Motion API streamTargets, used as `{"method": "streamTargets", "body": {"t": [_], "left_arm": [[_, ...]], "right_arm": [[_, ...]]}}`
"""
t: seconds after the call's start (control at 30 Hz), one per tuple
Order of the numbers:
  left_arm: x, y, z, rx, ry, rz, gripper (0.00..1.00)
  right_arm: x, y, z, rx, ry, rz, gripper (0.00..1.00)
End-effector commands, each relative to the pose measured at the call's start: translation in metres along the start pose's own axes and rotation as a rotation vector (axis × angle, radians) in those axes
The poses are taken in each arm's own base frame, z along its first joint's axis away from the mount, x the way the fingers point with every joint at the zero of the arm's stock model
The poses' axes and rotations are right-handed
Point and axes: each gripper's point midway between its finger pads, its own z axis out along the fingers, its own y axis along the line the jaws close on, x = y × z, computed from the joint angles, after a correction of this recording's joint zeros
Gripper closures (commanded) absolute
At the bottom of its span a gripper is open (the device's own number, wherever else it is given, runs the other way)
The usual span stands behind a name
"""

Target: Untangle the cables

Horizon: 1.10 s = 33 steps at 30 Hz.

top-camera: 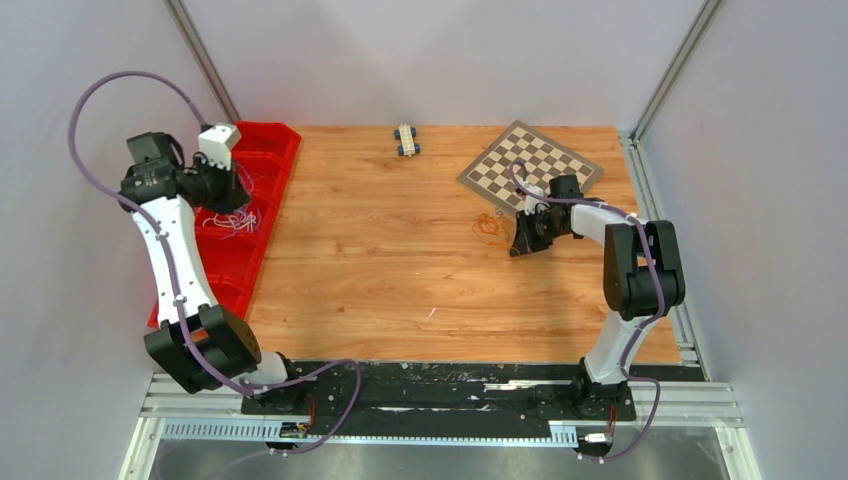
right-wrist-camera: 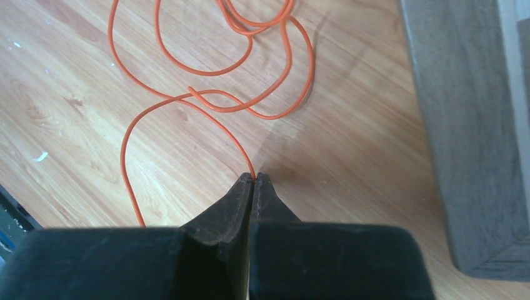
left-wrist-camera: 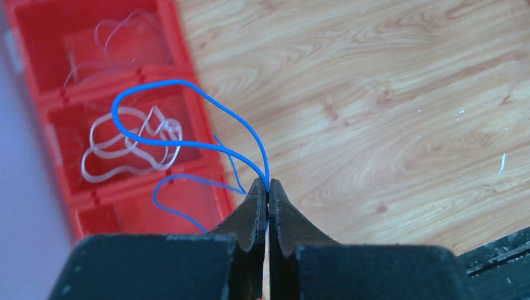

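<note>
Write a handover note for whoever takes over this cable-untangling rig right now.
Left hand: shut on the blue cable, held above the red bins.
Right hand: shut on the orange cable, whose loops lie on the table beside the chessboard.
Done: blue and orange are apart, one per hand.
To do: white cables lie in the bins; whether they are knotted is unclear.

Overhead, two wrist close-ups, shared table (top-camera: 400, 260)
</note>
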Motion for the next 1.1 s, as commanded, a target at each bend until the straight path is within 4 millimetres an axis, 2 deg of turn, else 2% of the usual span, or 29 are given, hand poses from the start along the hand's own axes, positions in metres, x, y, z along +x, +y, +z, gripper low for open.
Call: {"method": "streamTargets", "body": {"t": [0.0, 0.13, 0.23, 0.4, 0.47, 0.6, 0.87, 1.07], "left_arm": [[0.028, 0.010, -0.032, -0.040, 0.069, -0.138, 1.00], [0.064, 0.044, -0.056, -0.205, 0.147, -0.229, 1.00], [0.083, 0.061, -0.065, -0.294, 0.172, -0.290, 1.00], [0.113, 0.074, -0.073, -0.393, 0.214, -0.382, 1.00], [0.117, 0.079, -0.071, -0.425, 0.192, -0.389, 1.00], [0.110, 0.090, -0.065, -0.451, 0.124, -0.376, 1.00], [0.067, 0.104, -0.068, -0.454, 0.019, -0.352, 1.00], [0.050, 0.112, -0.070, -0.471, -0.007, -0.317, 1.00]], "right_arm": [[-0.001, 0.017, 0.000, -0.080, -0.012, -0.030, 1.00], [-0.004, 0.019, -0.001, -0.093, -0.022, -0.059, 1.00], [-0.005, 0.020, -0.001, -0.100, -0.022, -0.071, 1.00], [-0.006, 0.022, -0.001, -0.118, -0.022, -0.083, 1.00], [-0.006, 0.022, 0.000, -0.124, -0.020, -0.084, 1.00], [-0.009, 0.024, -0.001, -0.139, -0.010, -0.089, 1.00], [-0.021, 0.022, -0.007, -0.132, -0.004, -0.122, 1.00], [-0.022, 0.024, -0.007, -0.142, 0.002, -0.119, 1.00]]}}
